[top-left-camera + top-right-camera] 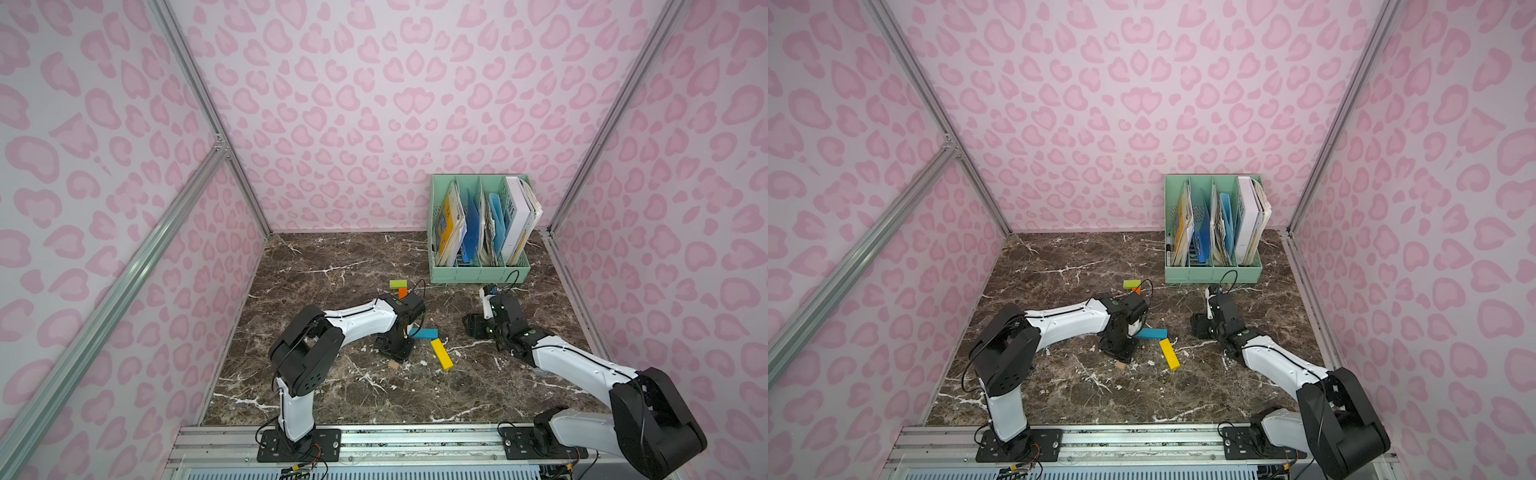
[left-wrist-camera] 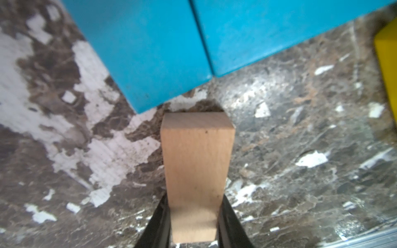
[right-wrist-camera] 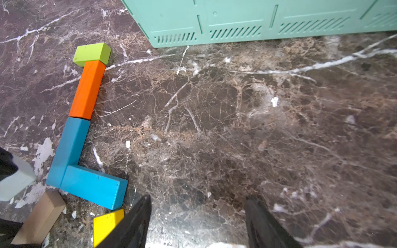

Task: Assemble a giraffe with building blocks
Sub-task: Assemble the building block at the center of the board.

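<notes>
between left fingers (image 2: 158,225): tan block (image 2: 196,171) clamped, tip seemingly near blue blocks (image 2: 150,53); right fingers (image 3: 131,225) spread, empty.

Wood, paint and stone
Tan block (image 2: 196,171): raw matt wood grain; teal blocks (image 2: 150,53): smooth matt paint; desk (image 2: 300,150): glossy veined marble look; file box (image 3: 257,19): matt plastic.

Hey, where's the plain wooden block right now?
In the left wrist view the tan block is clamped in the left tool, its far end just short of the corner where the two blue blocks meet, with the yellow block to its right.
</notes>
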Motion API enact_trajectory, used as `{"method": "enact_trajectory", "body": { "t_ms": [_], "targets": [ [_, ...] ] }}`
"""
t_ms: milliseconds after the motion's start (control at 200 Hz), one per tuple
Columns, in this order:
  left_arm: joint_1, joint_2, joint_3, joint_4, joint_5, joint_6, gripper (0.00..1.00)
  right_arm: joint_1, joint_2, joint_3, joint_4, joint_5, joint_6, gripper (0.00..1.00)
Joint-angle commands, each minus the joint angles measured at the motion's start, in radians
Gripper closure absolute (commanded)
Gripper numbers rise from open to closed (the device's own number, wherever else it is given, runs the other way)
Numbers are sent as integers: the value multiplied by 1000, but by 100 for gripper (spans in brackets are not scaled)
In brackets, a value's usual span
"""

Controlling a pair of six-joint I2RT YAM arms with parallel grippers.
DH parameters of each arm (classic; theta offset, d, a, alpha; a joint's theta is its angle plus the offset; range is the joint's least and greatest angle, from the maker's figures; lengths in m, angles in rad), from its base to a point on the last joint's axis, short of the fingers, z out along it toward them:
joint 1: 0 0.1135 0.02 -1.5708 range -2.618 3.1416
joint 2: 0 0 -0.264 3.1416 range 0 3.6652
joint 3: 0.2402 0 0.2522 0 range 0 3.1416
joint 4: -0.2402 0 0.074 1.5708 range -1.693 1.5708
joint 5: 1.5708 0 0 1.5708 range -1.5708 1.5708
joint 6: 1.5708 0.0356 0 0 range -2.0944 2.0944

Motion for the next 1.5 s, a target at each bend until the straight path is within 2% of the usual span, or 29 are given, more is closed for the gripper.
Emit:
{"method": "enact_trajectory", "body": {
  "t_ms": [0,540,760,835,1030,1050,1080,1115,1330,1430,1500],
  "targets": [
    [5,1,3,-35,-25,16,73,0,2,-2,29,0,-1,29],
    [13,21,48,-53,-16,34,70,0,8,5,29,-1,-3,29],
    [14,22,49,-58,-15,36,64,-1,10,7,29,-1,-2,29],
    [15,24,48,-62,-12,36,57,1,10,6,29,-1,-3,29],
    [11,-21,20,-57,2,27,26,0,11,7,27,0,-4,29],
    [10,-31,16,-57,3,25,22,1,11,7,27,0,-4,29],
    [7,-48,13,-57,7,22,8,1,13,10,24,0,-4,29],
    [4,-73,11,-58,11,15,2,1,13,12,21,0,-4,29],
    [5,-308,18,-69,-8,-61,1,2,-1,44,-30,3,-1,29],
    [78,-437,-52,-37,-12,-137,1,11,-44,48,-43,-7,-5,29],
    [159,-578,-140,17,-55,-215,2,19,-77,50,-43,-25,-16,29]
  ]
}}
